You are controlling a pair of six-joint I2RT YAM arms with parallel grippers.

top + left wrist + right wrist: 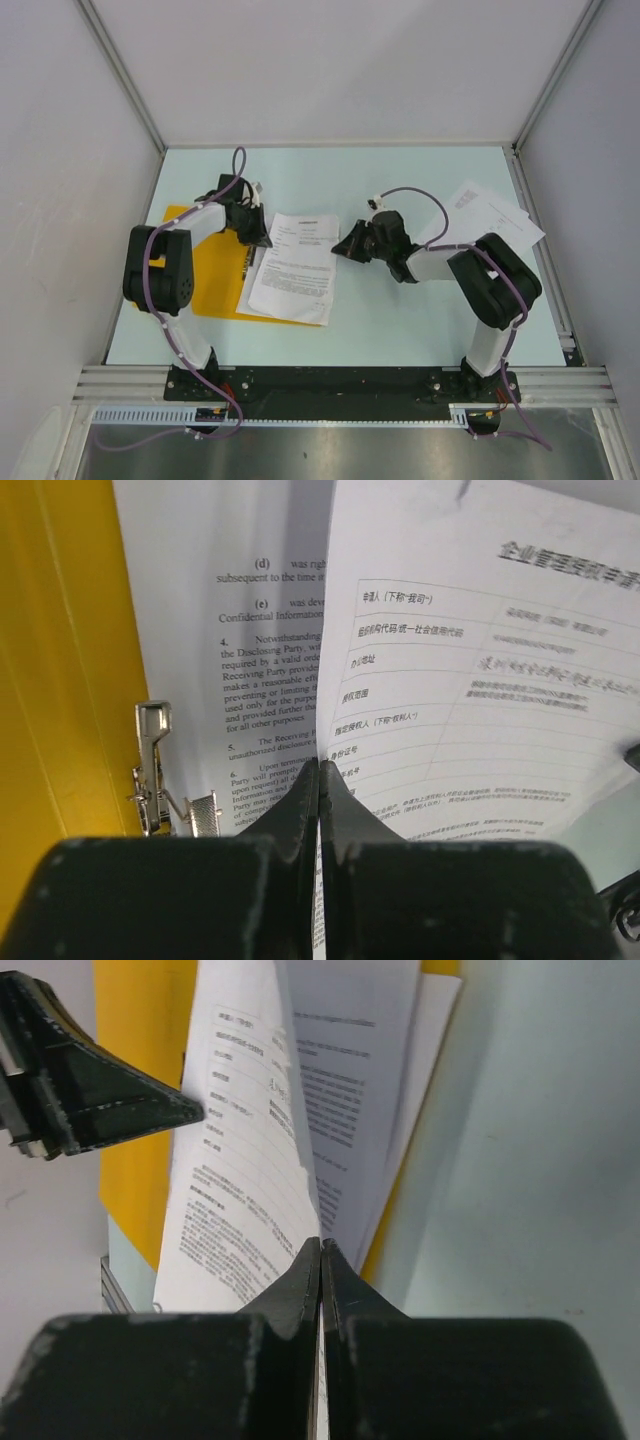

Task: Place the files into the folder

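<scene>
The left arm [160, 265] rises from its base at the lower left of the top view, folds at a raised elbow, and sends its forearm up and right toward the centre. The left hand [258, 232] points right, its fingers pressed flat together and pinching the left edge of the top sheet [295, 265]. The right arm [495, 280] mirrors this from the lower right, elbow high, forearm angled up and left. The right hand [345, 245] points left, its fingers closed tight on the same sheet's right edge. The two hands face each other, near but apart.
</scene>
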